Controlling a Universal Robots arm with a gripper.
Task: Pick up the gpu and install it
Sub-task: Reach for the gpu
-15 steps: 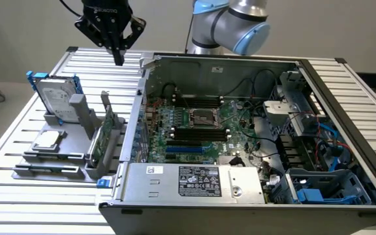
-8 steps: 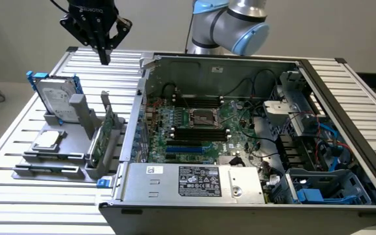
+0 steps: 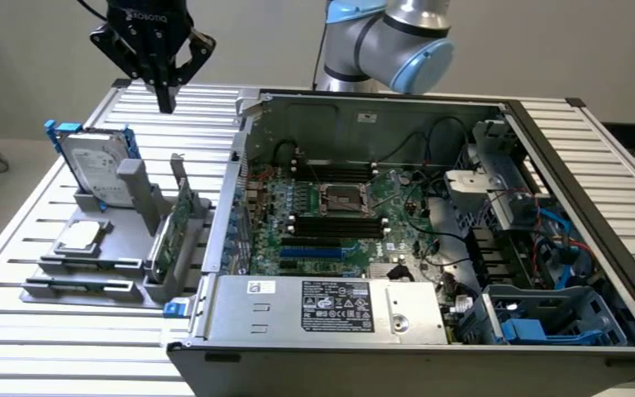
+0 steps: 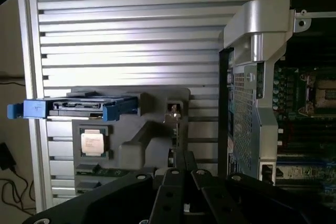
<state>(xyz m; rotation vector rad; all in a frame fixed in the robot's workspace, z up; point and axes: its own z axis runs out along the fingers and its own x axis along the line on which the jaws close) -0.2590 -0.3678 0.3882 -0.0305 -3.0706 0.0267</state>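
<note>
The gpu (image 3: 176, 222) stands on edge in a slot of the grey holder (image 3: 97, 277), its green board facing the open computer case. From the wrist it appears edge-on as a thin dark strip (image 4: 175, 129) beside a small metal bracket. My gripper (image 3: 165, 104) hangs well above the slatted table, over the holder and higher than the gpu. Its black fingers are shut together with nothing between them. Their tips (image 4: 182, 174) point down toward the gpu's upper edge.
A silver hard drive in a blue frame (image 3: 95, 165) stands at the holder's back, and a square processor chip (image 3: 80, 237) lies in front of it. The open computer case (image 3: 245, 157), its motherboard (image 3: 340, 217) exposed, sits right beside the holder. The arm's elbow (image 3: 400, 37) is behind the case.
</note>
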